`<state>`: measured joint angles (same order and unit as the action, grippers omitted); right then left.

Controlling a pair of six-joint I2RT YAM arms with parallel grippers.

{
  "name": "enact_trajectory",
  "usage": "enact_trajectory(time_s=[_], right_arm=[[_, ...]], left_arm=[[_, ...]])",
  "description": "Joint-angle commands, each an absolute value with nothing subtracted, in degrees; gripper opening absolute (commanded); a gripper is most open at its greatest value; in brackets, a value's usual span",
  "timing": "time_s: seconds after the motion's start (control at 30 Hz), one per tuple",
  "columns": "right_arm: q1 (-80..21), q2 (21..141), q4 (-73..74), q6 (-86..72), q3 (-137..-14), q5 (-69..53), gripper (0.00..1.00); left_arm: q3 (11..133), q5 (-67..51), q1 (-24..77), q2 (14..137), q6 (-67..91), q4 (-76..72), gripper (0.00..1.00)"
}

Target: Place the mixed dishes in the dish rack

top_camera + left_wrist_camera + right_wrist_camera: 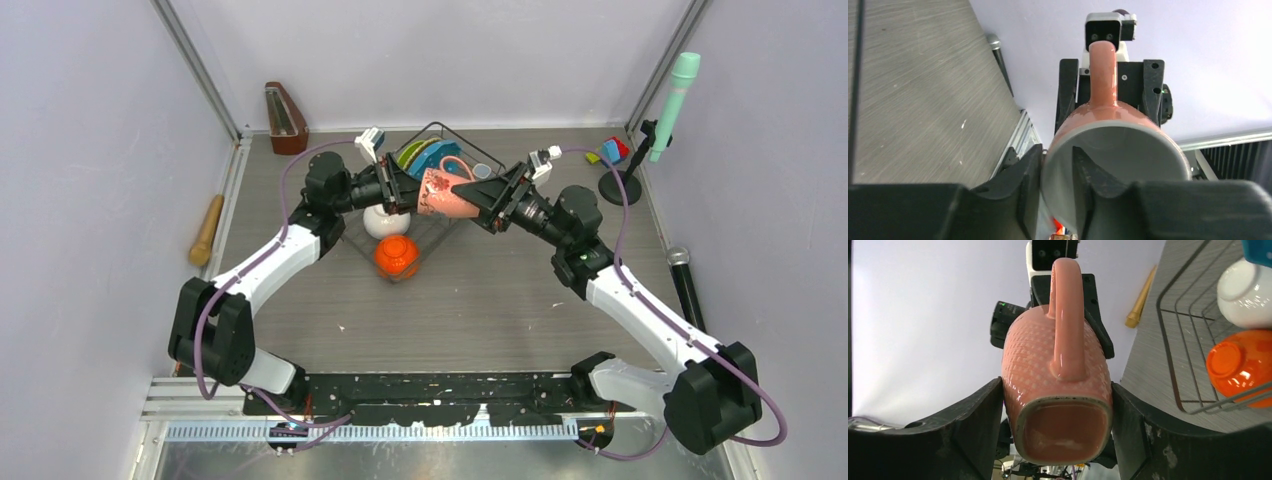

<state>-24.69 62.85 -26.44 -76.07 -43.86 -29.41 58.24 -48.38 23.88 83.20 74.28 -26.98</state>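
Note:
The pink mug (pixel 445 192) hangs on its side above the black wire dish rack (pixel 437 125), held by my right gripper alone. My left gripper (pixel 412 190) is opening to let go of its rim, one finger inside and one outside, as the left wrist view (pixel 1055 150) shows on the mug (pixel 1108 115). My right gripper (pixel 490 200) clamps the mug's base (pixel 1055 370) from both sides (pixel 1056 390). The white bowl (pixel 385 222) and orange bowl (pixel 396 256) lie upside down in the rack's near end. Lime-green (pixel 408 155) and blue (pixel 432 152) plates stand at the far end, with the grey mug (pixel 483 171) beside them.
A brown wooden metronome (pixel 285 118) stands at the back left and a wooden stick (pixel 206 230) lies by the left wall. A green microphone on a stand (pixel 675 100), toy blocks (pixel 612 150) and a black microphone (pixel 685 285) are along the right side.

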Motion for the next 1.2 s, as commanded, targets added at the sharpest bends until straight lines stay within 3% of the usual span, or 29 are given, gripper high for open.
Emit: enact_trajectory(time_s=[0.0, 0.23, 0.37, 0.43, 0.6, 0.7, 0.9, 1.17], right_arm=[[-25.0, 61.8, -19.0, -68.5, -49.3, -25.4, 0.00], [-25.0, 63.3, -2.9, -60.1, -55.9, -20.5, 0.00], [-25.7, 68.8, 12.1, -53.3, -64.6, -16.7, 0.00], [-27.6, 71.9, 19.9, -48.2, -70.4, -12.2, 0.00], [-35.1, 82.8, 40.0, -42.5, -87.7, 9.1, 0.00], [-37.6, 88.1, 45.9, -46.9, -93.7, 15.7, 0.00], [-43.0, 101.3, 61.5, -60.3, -109.5, 29.3, 0.00], [-44.6, 110.9, 66.2, -65.1, -118.6, 31.1, 0.00]], left_arm=[[58.4, -46.3, 20.5, 78.4, 65.5, -17.5, 0.36], [56.5, -44.8, 12.8, 73.9, 58.7, -5.0, 0.66], [56.8, -40.3, 9.2, 70.8, 52.1, 6.0, 0.72], [58.1, -35.5, 8.9, 69.1, 46.4, 12.9, 0.76], [61.0, -17.7, 8.8, 65.2, 39.5, 26.4, 0.99], [60.9, -9.0, 8.7, 63.1, 38.7, 30.7, 1.00], [60.3, -5.1, 8.6, 61.3, 38.2, 32.2, 1.00], [58.7, -5.6, 8.6, 60.3, 39.2, 32.2, 1.00]])
